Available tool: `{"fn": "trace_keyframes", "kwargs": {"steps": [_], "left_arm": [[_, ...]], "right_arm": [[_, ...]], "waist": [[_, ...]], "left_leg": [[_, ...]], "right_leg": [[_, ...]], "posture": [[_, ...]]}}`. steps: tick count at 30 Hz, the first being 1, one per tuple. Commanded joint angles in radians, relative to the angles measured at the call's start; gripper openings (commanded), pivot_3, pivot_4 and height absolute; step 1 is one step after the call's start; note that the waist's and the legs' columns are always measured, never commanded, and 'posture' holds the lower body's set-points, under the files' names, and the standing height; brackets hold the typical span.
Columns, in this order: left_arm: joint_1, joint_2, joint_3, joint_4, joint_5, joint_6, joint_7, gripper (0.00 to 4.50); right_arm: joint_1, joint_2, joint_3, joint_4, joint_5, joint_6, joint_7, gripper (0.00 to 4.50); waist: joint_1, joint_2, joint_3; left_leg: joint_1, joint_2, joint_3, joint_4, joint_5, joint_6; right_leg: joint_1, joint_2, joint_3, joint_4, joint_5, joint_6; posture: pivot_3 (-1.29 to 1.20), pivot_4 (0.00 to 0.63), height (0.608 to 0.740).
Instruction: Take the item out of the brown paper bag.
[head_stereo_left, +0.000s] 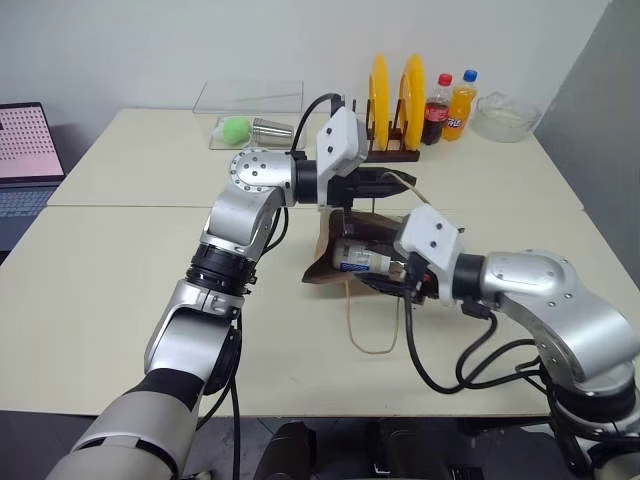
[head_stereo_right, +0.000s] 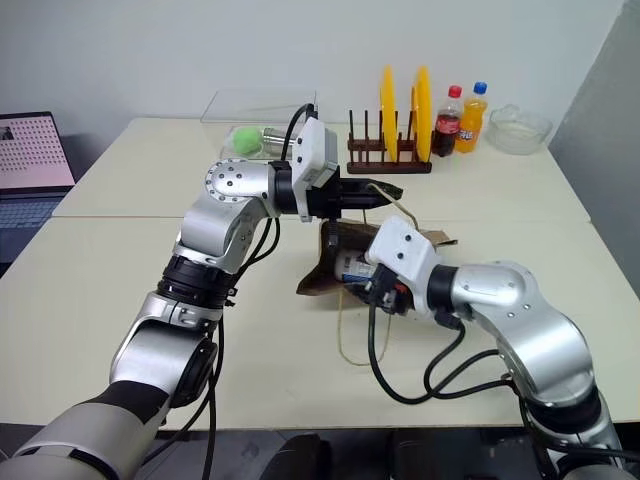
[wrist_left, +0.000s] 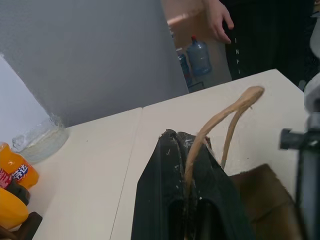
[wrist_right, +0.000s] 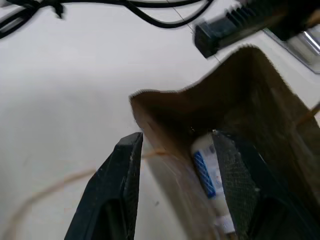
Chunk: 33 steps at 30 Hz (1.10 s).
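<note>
Brown paper bag (head_stereo_left: 345, 245): left gripper (head_stereo_left: 400, 186), jaws clamped on its handle (wrist_left: 227, 117), is lifting the mouth open so the right gripper (wrist_right: 175, 165), jaws apart, is straddling the bag's edge toward the item (head_stereo_left: 362, 260).

White bottle (head_stereo_left: 362, 260) – inside brown bag (head_stereo_left: 330, 240)

You have matt, creased brown paper in the brown paper bag (head_stereo_left: 352, 240), with thin tan paper-cord handles (wrist_left: 220, 125). The small white bottle (head_stereo_left: 362, 260) inside looks like smooth plastic under a blue-and-white label. The counter (head_stereo_left: 120, 280) is smooth, matt cream; the dish rack (head_stereo_left: 392, 152) is dark wood
</note>
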Motion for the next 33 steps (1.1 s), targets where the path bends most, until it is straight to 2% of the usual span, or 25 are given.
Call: {"fn": "trace_keyframes", "kwargs": {"steps": [1,3,5,7,10,11,21,24,28,33], "left_arm": [[-0.027,-0.005,0.036,-0.054,-0.032,0.001,0.009,0.00],[-0.025,-0.007,0.037,-0.060,-0.032,0.002,0.010,0.00],[-0.021,-0.009,0.037,-0.067,-0.032,0.004,0.012,0.00],[-0.019,-0.012,0.036,-0.072,-0.032,0.005,0.014,0.00],[-0.017,-0.016,0.037,-0.079,-0.033,0.008,0.018,0.00],[-0.016,-0.017,0.038,-0.081,-0.032,0.008,0.018,0.00],[-0.019,-0.025,0.040,-0.074,-0.028,-0.001,0.037,0.00],[-0.018,-0.025,0.043,-0.080,-0.031,0.004,0.041,0.00],[-0.006,-0.024,0.046,-0.104,-0.040,0.021,0.045,0.00],[0.017,-0.025,0.039,-0.140,-0.051,0.043,0.053,0.00]], "right_arm": [[-0.055,-0.030,0.056,0.065,-0.044,-0.053,-0.037,2.29],[-0.070,-0.051,0.091,0.104,-0.060,-0.083,-0.038,2.29],[-0.087,-0.065,0.124,0.140,-0.081,-0.110,-0.041,2.68],[-0.098,-0.080,0.147,0.162,-0.095,-0.129,-0.039,3.19],[-0.107,-0.095,0.160,0.180,-0.102,-0.134,-0.040,4.34],[-0.107,-0.094,0.153,0.178,-0.093,-0.121,-0.038,4.47],[-0.086,-0.120,0.143,0.116,0.006,0.021,0.002,4.47],[-0.046,-0.040,0.060,0.126,0.042,0.091,-0.061,4.47],[0.007,0.144,-0.104,0.134,0.081,0.238,-0.176,4.47],[0.036,0.278,-0.170,0.135,0.079,0.332,-0.281,4.47]], "waist": [[0.000,0.000,0.000],[0.000,0.000,0.000],[0.000,0.000,0.000],[0.000,0.000,0.000],[0.000,0.000,0.000],[0.000,0.000,0.000],[0.000,0.000,0.000],[0.001,0.000,0.000],[0.001,0.000,0.000],[0.001,0.000,0.000]], "left_leg": [[0.000,0.000,0.000,0.000,0.000,0.000],[-0.001,0.000,0.000,0.000,0.000,0.000],[-0.001,0.000,0.000,0.000,0.000,0.000],[-0.001,0.000,0.000,0.000,0.000,0.000],[-0.001,0.000,0.000,0.000,0.000,0.000],[-0.001,0.000,0.000,0.000,0.000,0.000],[-0.001,0.000,0.000,0.000,0.000,0.000],[-0.001,0.000,0.000,0.000,0.000,0.000],[-0.001,0.000,0.000,0.000,0.000,0.000],[-0.001,0.000,0.000,0.000,0.000,0.000]], "right_leg": [[0.000,0.000,0.000,0.000,0.000,0.000],[0.000,0.000,0.000,0.000,0.000,0.000],[0.000,0.000,0.000,-0.001,0.000,0.000],[0.000,0.000,0.000,0.000,0.000,0.000],[-0.001,0.000,0.000,0.000,0.000,0.000],[-0.001,0.000,0.000,0.000,0.000,0.000],[-0.001,0.000,0.000,0.000,0.000,0.000],[-0.001,0.000,0.000,0.000,0.000,0.000],[-0.001,0.000,0.000,0.000,0.000,0.000],[-0.001,0.000,0.001,0.001,0.000,-0.001]], "posture": [[0.00,0.150,0.740],[0.00,0.150,0.740],[0.00,0.150,0.740],[0.00,0.150,0.740],[0.00,0.150,0.740],[0.00,0.150,0.740],[0.00,0.150,0.740],[0.00,0.150,0.740],[0.00,0.150,0.740],[0.00,0.150,0.740]]}}
